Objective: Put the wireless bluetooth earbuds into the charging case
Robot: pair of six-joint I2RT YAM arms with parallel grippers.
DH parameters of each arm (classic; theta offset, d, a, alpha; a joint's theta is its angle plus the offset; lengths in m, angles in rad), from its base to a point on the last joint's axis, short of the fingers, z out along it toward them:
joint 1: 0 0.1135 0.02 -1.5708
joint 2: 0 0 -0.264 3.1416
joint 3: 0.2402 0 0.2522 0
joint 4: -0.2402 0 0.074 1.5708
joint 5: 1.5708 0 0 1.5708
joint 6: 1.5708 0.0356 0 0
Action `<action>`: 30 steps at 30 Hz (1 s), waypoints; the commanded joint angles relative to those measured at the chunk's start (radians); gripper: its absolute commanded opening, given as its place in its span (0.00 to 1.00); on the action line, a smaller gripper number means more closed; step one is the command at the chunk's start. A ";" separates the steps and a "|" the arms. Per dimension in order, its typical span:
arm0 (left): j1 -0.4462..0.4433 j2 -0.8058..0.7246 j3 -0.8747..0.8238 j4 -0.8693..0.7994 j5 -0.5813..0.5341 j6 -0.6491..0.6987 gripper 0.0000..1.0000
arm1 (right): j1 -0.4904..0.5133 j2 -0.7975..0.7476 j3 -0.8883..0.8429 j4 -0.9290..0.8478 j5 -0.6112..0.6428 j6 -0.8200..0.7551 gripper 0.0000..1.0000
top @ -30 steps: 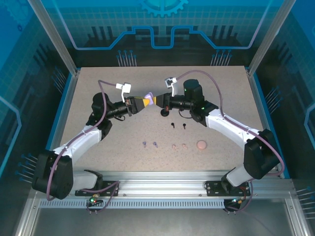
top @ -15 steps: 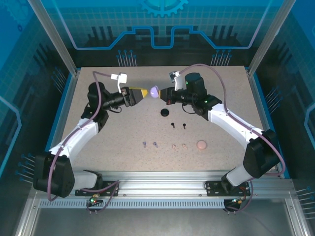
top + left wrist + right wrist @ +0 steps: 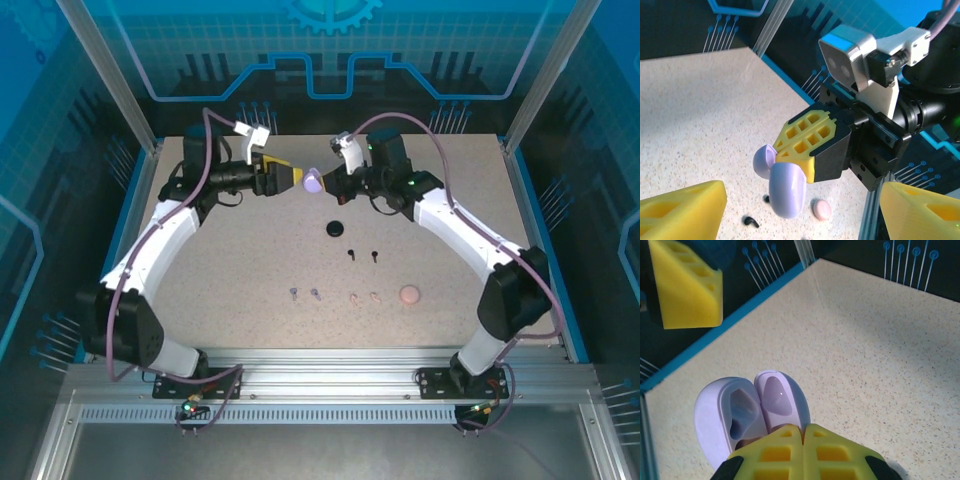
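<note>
Our right hand (image 3: 326, 183) pinches the open lilac case (image 3: 313, 183); the lilac earbuds (image 3: 303, 293) lie well apart, nearer than our spread left hand (image 3: 288, 177).

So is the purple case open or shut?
Open. The lilac case, pinched in the right claw, has its two halves spread apart, showing the hollows inside.

Seen from above, the earbuds (image 3: 315, 293) toward the table's (image 3: 200, 270) near edge are mere specks, and I can't make out their stems or which way they lie. In the right wrist view, the lower part of the lilac case (image 3: 752, 415) is hidden behind the right fingers (image 3: 775, 455), which the bottom edge cuts off. In the left wrist view, the left fingers (image 3: 680, 212) run off both bottom corners. A dark shape (image 3: 767, 199) peeks from behind the case there, and I can't tell what it is.
</note>
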 commanded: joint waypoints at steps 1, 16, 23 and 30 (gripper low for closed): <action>0.008 0.052 0.074 -0.156 0.063 0.130 0.82 | -0.020 0.059 0.073 -0.091 -0.038 -0.115 0.00; 0.007 0.257 0.267 -0.396 0.120 0.298 0.70 | -0.052 0.170 0.242 -0.175 -0.134 -0.162 0.00; 0.007 0.291 0.292 -0.416 0.159 0.310 0.65 | -0.052 0.178 0.253 -0.176 -0.160 -0.157 0.00; 0.006 0.301 0.292 -0.435 0.180 0.330 0.61 | -0.044 0.194 0.268 -0.183 -0.174 -0.152 0.00</action>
